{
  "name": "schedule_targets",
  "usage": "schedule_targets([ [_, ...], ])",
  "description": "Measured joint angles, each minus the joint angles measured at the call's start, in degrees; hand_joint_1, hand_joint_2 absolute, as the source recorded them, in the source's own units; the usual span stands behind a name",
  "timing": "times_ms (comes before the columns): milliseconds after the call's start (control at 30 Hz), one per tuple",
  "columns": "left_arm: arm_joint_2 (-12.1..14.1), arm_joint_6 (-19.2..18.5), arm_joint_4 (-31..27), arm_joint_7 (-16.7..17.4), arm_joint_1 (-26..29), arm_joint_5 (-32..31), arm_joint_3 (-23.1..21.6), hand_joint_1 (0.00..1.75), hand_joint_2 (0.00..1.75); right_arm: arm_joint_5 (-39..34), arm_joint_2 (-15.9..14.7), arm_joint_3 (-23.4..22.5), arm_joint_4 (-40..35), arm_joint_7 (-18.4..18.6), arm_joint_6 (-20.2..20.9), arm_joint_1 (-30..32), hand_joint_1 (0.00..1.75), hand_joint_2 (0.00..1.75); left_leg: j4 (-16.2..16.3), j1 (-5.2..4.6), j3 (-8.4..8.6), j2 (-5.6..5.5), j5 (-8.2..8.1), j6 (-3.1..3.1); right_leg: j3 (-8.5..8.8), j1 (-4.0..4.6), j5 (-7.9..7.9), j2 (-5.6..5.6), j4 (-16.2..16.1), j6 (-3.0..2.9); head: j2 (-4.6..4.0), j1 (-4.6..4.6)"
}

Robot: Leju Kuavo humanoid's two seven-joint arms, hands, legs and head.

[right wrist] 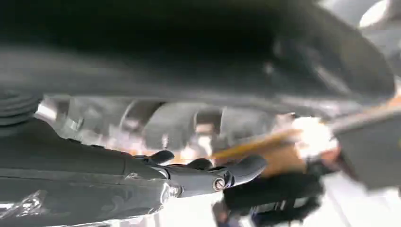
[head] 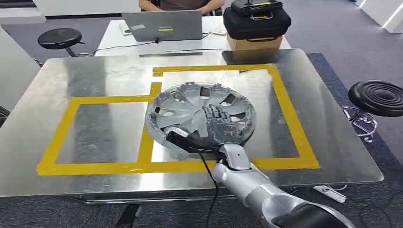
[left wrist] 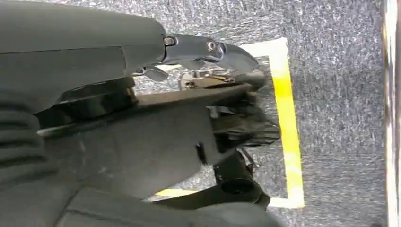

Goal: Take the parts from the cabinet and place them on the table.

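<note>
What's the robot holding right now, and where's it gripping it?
The right hand holds the hubcap by its near rim, fingers over its face, above the table.

On the white desk (head: 114, 40) I see a laptop (head: 162, 25), a black case (head: 256, 21) on a box (head: 254, 43), a person (head: 183, 4) behind; stools (head: 60, 38) (head: 378, 98) flank it.

Grey carpet floor (head: 332, 38) surrounds a shiny metal table (head: 95, 76); black stools (head: 59, 38) flank it, and a white desk (head: 209, 40) stands behind.
</note>
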Motion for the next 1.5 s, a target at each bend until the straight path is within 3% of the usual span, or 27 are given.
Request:
schedule_targets([
  [33, 0.1, 0.0, 0.0, -0.2, 0.1, 0.2, 0.1, 0.0, 0.0, 1.8, -0.4, -0.1, -1.9, 1.5, -0.8, 0.9, 0.0, 0.0, 1.7, -0.01, -1.09, 0.0, 0.07, 0.01, 0.03, 0.02, -0.04, -0.01, 0.0, -0.04, 0.0, 0.04],
  [67, 0.2, 0.2, 0.0, -0.4, 0.3, 0.6, 0.3, 0.0, 0.0, 4.0, -1.0, -0.5, -4.9, 3.1, -1.9, 2.2, 0.0, 0.0, 0.6, -0.01, -0.77, 0.0, 1.63, 0.06, 0.09, 0.02, -0.09, -0.02, 0.0, 0.02, -0.02, 0.02],
  [167, 0.4, 0.5, 0.0, -1.0, 0.7, 1.3, 1.1, 0.0, 0.0, 7.4, -2.1, -1.7, -12.9, 5.2, -2.7, 4.9, 0.0, 0.0, -12.1, 0.03, 5.14, 0.27, 8.89, 0.34, 0.24, -0.09, -0.32, 0.06, 0.1, 0.42, -0.02, 0.0],
  [200, 0.4, 0.5, 0.0, -1.1, 0.7, 1.4, 1.1, 0.0, 0.0, 8.1, -2.6, -2.1, -15.7, 5.7, -2.6, 5.8, 0.0, 0.0, -14.9, -0.09, 6.39, 0.45, 9.02, 0.33, 0.02, 0.45, -0.48, 0.06, 0.4, 0.89, 0.0, -0.22],
  [233, 0.5, 0.5, 0.0, -1.3, 0.7, 1.5, 1.2, 0.0, 0.0, 8.6, -3.1, -2.5, -18.6, 6.0, -2.5, 6.7, 0.0, 0.0, -15.4, -0.04, 6.46, 0.25, 8.52, 0.94, -0.26, 0.48, -0.52, 0.16, 0.6, 1.11, -0.02, -0.22],
  [367, 0.5, 0.8, 0.0, -1.8, 1.2, 2.1, 1.5, 0.0, 0.0, 10.6, -4.1, -3.7, -26.1, 6.0, -3.1, 9.8, 0.0, 0.0, -15.6, -0.05, 6.41, 0.2, 8.7, 2.52, -0.45, 0.04, -0.85, 0.03, 0.4, 2.48, 0.0, -0.02],
  [400, 0.6, 0.9, 0.0, -2.1, 1.2, 2.4, 1.6, 0.0, 0.0, 11.4, -4.5, -4.4, -29.6, 5.1, -3.9, 11.1, 0.0, 0.0, -15.6, -0.05, 6.43, 0.11, 8.62, 2.88, -1.16, 0.04, -2.42, 0.0, 2.4, 2.65, 0.0, 0.44],
  [467, 0.6, 0.9, 0.0, -2.5, 1.3, 2.6, 2.2, 0.0, 0.0, 11.3, -5.0, -5.5, -35.7, 3.2, -4.5, 13.4, 0.0, 0.0, -15.5, -0.2, 6.48, 0.08, 8.5, 3.23, -5.37, 0.07, -7.03, 0.06, 11.5, 2.82, 0.0, 0.61],
  [500, 0.7, 1.0, 0.0, -2.7, 1.5, 3.0, 2.4, 0.0, 0.0, 10.5, -5.2, -6.1, -39.2, 1.2, -4.5, 15.0, 0.0, 0.0, -15.5, -0.26, 6.5, 0.05, 8.44, 3.32, -7.55, 0.06, -8.61, 0.06, 15.9, 2.86, -0.02, 0.63],
  [533, 0.7, 1.0, 0.0, -2.9, 1.6, 3.0, 2.5, 0.0, 0.0, 10.1, -5.4, -7.1, -43.8, -1.2, -4.5, 17.0, 0.0, 0.0, -15.5, -0.3, 6.57, -0.04, 8.35, 3.39, -9.0, 0.06, -8.99, 0.07, 18.5, 2.86, 0.0, 0.65],
  [600, 0.8, 1.1, 0.0, -3.0, 1.9, 3.1, 2.7, 0.0, 0.0, 10.0, -5.5, -8.3, -49.8, -4.1, -4.5, 19.2, 0.0, 0.0, -15.5, -0.31, 6.92, -0.19, 8.1, 3.29, -7.58, 0.04, -5.88, 0.04, 15.0, 2.73, 0.0, 0.63],
  [667, 0.7, 1.2, 0.0, -3.2, 1.9, 3.2, 2.8, 0.0, 0.0, 5.3, -5.3, -9.3, -55.7, -11.1, -4.5, 21.4, 0.0, 0.0, -15.5, -0.2, 7.63, -0.33, 7.66, 2.81, -2.13, -0.06, -0.53, 0.02, 4.3, 2.64, 0.0, 0.7],
  [700, 0.8, 1.3, 0.0, -3.5, 1.9, 3.5, 2.9, 0.0, 0.0, 1.5, -4.8, -10.2, -58.9, -16.7, -4.5, 22.7, 0.0, 0.0, -15.5, -0.41, 7.7, -0.43, 7.43, 2.45, -0.51, -0.04, -0.9, 0.15, 1.5, 2.71, 0.0, 0.81],
  [767, 0.9, 1.5, 0.0, -3.9, 1.9, 4.0, 3.4, 0.0, 0.0, -5.0, -3.8, -10.8, -64.8, -24.3, -4.5, 25.6, 0.0, 0.0, -15.4, -0.67, 7.58, -0.59, 7.46, 1.95, -0.32, 0.05, -0.96, 0.26, 1.0, 1.81, 0.0, 0.61],
  [833, 0.9, 1.8, 0.0, -4.2, 2.0, 4.4, 4.0, 0.0, 0.0, -10.8, -3.3, -10.9, -70.6, -29.5, -4.5, 28.8, 0.0, 0.0, -15.8, -0.5, 7.78, -0.6, 7.47, 1.47, -0.32, 0.28, -1.14, 0.24, 1.1, 1.1, 0.0, 0.61],
  [900, 0.9, 1.9, 0.0, -4.5, 2.0, 4.5, 4.0, 0.0, 0.0, -12.0, -2.8, -10.9, -75.2, -31.7, -4.5, 30.9, 0.0, 0.0, -14.3, -0.53, 7.38, -0.32, 5.88, 0.84, 0.04, -0.12, -1.07, 0.13, 0.8, 0.25, 0.0, 0.35],
  [967, 0.9, 1.9, 0.0, -4.7, 2.0, 4.9, 4.3, 0.0, 0.0, -14.7, -2.7, -10.9, -78.7, -34.5, -4.4, 32.4, 0.0, 0.0, -5.8, -0.52, 3.33, -0.26, 1.25, 0.58, 0.08, -0.08, -1.19, 0.04, 0.8, -0.12, 0.0, -0.15],
  [1033, 0.9, 1.9, 0.0, -4.7, 2.1, 5.4, 4.7, 0.0, 0.0, -18.0, -2.7, -10.6, -81.7, -38.4, -4.4, 34.3, 0.0, 0.0, 1.8, -0.55, -0.54, -0.26, -1.39, 0.55, 0.09, 0.03, -1.27, -0.03, 0.8, -0.23, 0.0, -0.2],
  [1067, 0.9, 1.9, 0.0, -4.9, 2.2, 5.7, 5.2, 0.0, 0.0, -18.9, -2.9, -10.0, -83.6, -40.0, -4.4, 35.7, 0.0, 0.0, 2.2, -0.55, -0.82, -0.25, -0.76, 0.62, 0.16, 0.04, -1.29, -0.04, 0.8, -0.24, 0.0, -0.11],
  [1100, 1.0, 1.9, 0.0, -4.9, 2.2, 6.1, 5.4, 0.0, 0.0, -19.4, -3.1, -8.9, -85.5, -41.0, -4.4, 36.7, 0.0, 0.0, 0.2, -0.55, 0.11, -0.25, 1.16, 0.75, 0.2, 0.04, -1.31, -0.02, 0.8, -0.23, -0.02, -0.17],
  [1167, 1.1, 1.9, 0.0, -5.0, 2.1, 6.1, 5.7, 0.0, 0.0, -19.9, -3.3, -7.5, -87.8, -41.3, -4.4, 37.7, 0.0, 0.0, -9.2, -0.55, 4.86, -0.19, 6.32, 1.13, 0.44, -0.02, -1.39, 0.16, 0.8, -0.08, -0.02, -0.17],
  [1200, 1.1, 1.9, 0.0, -5.1, 2.1, 6.2, 5.7, 0.0, 0.0, -19.9, -3.3, -7.2, -88.7, -41.4, -4.4, 38.2, 0.0, 0.0, -13.2, -0.54, 6.98, 0.06, 7.57, 1.29, 0.52, 0.04, -1.46, 0.2, 0.8, 0.2, 0.0, -0.2],
  [1233, 1.1, 1.9, 0.0, -5.1, 2.0, 6.3, 5.8, 0.0, 0.0, -19.9, -3.4, -6.8, -89.9, -41.4, -4.4, 38.8, 0.0, 0.0, -15.6, -0.64, 7.91, 0.09, 7.0, 1.33, 0.23, 0.62, -1.74, 0.25, 1.4, 0.66, -0.02, -0.37],
  [1333, 1.0, 1.9, 0.0, -5.1, 2.2, 7.1, 6.7, 0.0, 0.0, -19.8, -3.7, -4.1, -93.5, -41.5, -4.4, 40.8, 0.0, 0.0, -15.2, -0.88, 7.54, -0.14, 7.01, 2.3, 0.53, 0.33, -1.38, 0.15, 0.5, 1.58, 0.0, -0.02],
  [1400, 0.9, 1.9, 0.0, -5.2, 2.2, 7.4, 7.0, 0.0, 0.0, -19.7, -3.8, -3.0, -94.7, -40.9, -4.4, 42.5, 0.0, 0.0, -15.6, -0.39, 7.89, -0.14, 7.34, 2.99, 0.25, 0.29, -2.32, 0.15, 1.3, 2.2, 0.0, 0.11],
  [1433, 0.9, 1.8, 0.0, -5.3, 2.2, 7.6, 7.1, 0.0, 0.0, -19.6, -3.9, -2.8, -94.8, -40.6, -4.4, 42.9, 0.0, 0.0, -15.6, -0.37, 7.92, -0.12, 7.33, 3.28, -0.93, 0.28, -4.22, 0.09, 3.9, 2.43, 0.0, 0.48],
  [1500, 0.9, 1.7, 0.0, -5.4, 2.2, 7.8, 7.4, 0.0, 0.0, -18.9, -4.0, -2.3, -95.2, -40.0, -4.4, 44.1, 0.0, 0.0, -15.6, -0.44, 7.92, -0.09, 7.26, 3.43, -5.38, 0.25, -9.1, 0.1, 13.8, 2.66, -0.02, 0.57],
])
